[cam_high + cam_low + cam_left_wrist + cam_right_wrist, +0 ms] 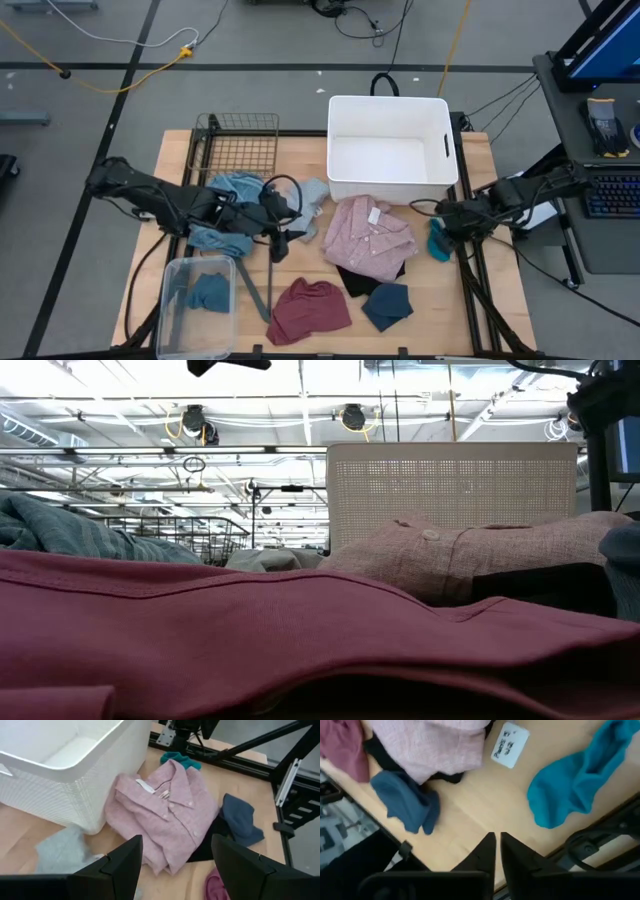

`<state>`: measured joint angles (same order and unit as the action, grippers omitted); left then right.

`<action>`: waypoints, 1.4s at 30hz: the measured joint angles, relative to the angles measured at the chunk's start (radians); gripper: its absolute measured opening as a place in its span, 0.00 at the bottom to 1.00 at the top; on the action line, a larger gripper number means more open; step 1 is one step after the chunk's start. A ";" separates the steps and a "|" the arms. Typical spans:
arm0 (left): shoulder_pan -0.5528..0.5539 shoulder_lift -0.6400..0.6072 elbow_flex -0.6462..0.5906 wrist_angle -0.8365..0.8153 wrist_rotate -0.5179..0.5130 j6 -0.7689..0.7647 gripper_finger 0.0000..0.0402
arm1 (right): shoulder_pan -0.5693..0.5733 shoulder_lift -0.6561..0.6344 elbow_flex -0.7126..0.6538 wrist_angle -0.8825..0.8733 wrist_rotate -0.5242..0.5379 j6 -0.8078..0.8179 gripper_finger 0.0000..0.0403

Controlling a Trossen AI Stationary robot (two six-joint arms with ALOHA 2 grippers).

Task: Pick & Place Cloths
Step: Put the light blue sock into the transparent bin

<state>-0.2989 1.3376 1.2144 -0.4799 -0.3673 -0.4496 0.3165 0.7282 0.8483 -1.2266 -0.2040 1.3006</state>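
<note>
The pink shirt (370,235) lies spread on the table in front of the white tub, over a black piece (358,280). Near it lie a maroon piece (310,310), a navy piece (388,305) and a teal piece (438,243). Grey-blue and light blue cloths (235,190) are heaped under my left arm. My left gripper (290,232) (177,842) is open, left of the pink shirt (165,817), with nothing between its fingers. My right gripper (438,228) (497,837) is shut over bare wood beside the teal piece (575,780).
The white tub (390,150) stands at the far edge. A wire basket (240,145) sits at the far left. A clear plastic bin (195,305) at the near left holds a blue-green piece. A white label (510,739) lies on the wood. Cables trail around the left arm.
</note>
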 joint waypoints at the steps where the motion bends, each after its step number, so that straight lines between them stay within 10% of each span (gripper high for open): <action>1: 0.000 -0.004 0.000 -0.004 -0.001 0.000 0.60 | 0.001 0.001 0.002 -0.003 0.004 0.009 0.02; 24: -0.005 -0.477 -0.453 0.220 0.081 0.015 0.60 | 0.001 0.085 0.008 -0.219 0.103 0.219 0.00; 42: -0.005 -0.600 -0.525 0.221 0.081 0.054 0.60 | 0.001 0.084 0.007 -0.213 0.149 0.289 0.01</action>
<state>-0.3035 0.7380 0.6899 -0.2588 -0.2867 -0.3958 0.3180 0.8124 0.8555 -1.4399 -0.0554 1.5894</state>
